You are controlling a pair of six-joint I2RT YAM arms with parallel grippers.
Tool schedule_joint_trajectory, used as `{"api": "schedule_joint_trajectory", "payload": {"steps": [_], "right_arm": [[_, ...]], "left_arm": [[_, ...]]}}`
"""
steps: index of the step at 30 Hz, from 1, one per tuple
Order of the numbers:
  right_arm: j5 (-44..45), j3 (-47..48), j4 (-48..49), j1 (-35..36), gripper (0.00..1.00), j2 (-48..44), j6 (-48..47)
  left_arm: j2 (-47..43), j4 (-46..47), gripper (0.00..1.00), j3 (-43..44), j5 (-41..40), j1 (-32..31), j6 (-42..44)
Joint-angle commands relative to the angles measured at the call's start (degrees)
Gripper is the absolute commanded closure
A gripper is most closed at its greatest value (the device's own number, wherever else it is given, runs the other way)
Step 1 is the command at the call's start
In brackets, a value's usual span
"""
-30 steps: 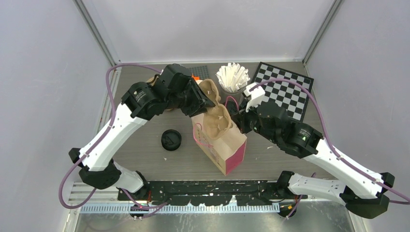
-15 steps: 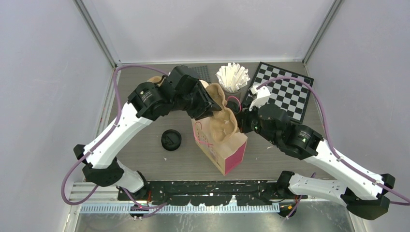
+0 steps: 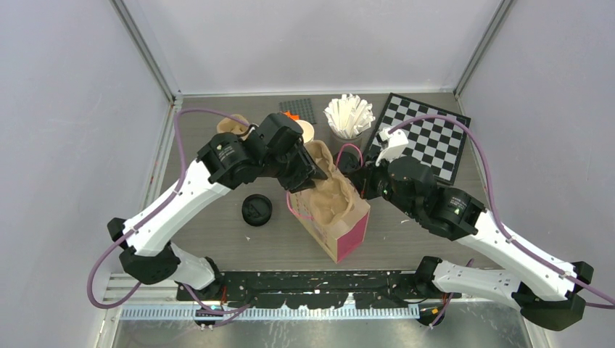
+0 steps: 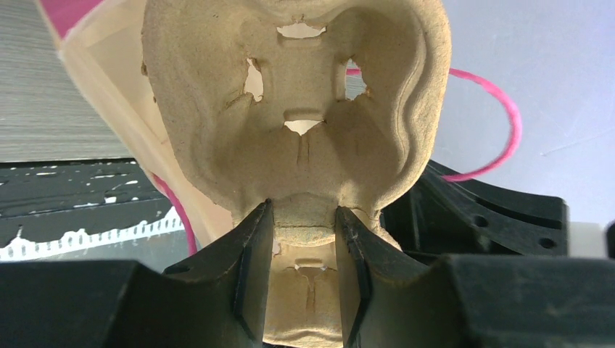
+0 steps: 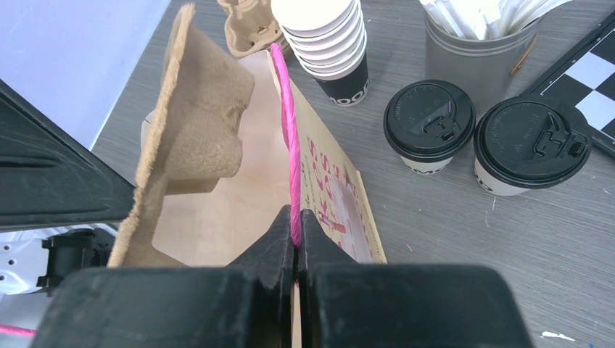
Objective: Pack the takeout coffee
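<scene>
The left gripper (image 3: 319, 174) moves nearer, and the pulp cup carrier (image 3: 330, 194) it grips sinks from above the paper bag (image 3: 348, 233) down into its open mouth. Behind the arm, the stack of lidless cups (image 3: 306, 130) and a second carrier (image 3: 233, 125) emerge at the far side.

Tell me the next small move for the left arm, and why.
Likely ease the left fingers down so the pulp carrier slides deeper into the paper bag: it is only partly inside, and the right fingers pinch the pink handle, holding the mouth open.
</scene>
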Motion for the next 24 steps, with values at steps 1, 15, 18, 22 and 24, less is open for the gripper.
{"api": "schedule_joint_trajectory", "payload": {"steps": [1, 15, 18, 22, 24], "right_arm": [[0.8, 0.2, 3.6, 0.0, 1.0, -0.1, 2.1], [-0.4, -2.6, 3.9, 0.1, 1.0, -2.3, 2.6], [-0.2, -2.7, 4.4, 0.1, 1.0, -2.5, 2.4], [0.3, -3.0, 5.2, 0.1, 1.0, -3.0, 2.2], [-0.1, -2.9, 5.2, 0.1, 1.0, -2.9, 2.0]], "left_arm": [[-2.7, -0.3, 0.83, -3.0, -2.9, -0.3, -0.9], [1.8, 3.7, 0.84, 0.9, 2.4, -1.2, -3.9], [3.6, -0.5, 0.84, 5.0, 2.0, -1.3, -2.9], [4.1, -4.7, 0.85, 5.5, 1.1, -1.4, -1.9], [3.1, -5.7, 0.85, 4.2, -0.6, -1.4, -1.8]]}}
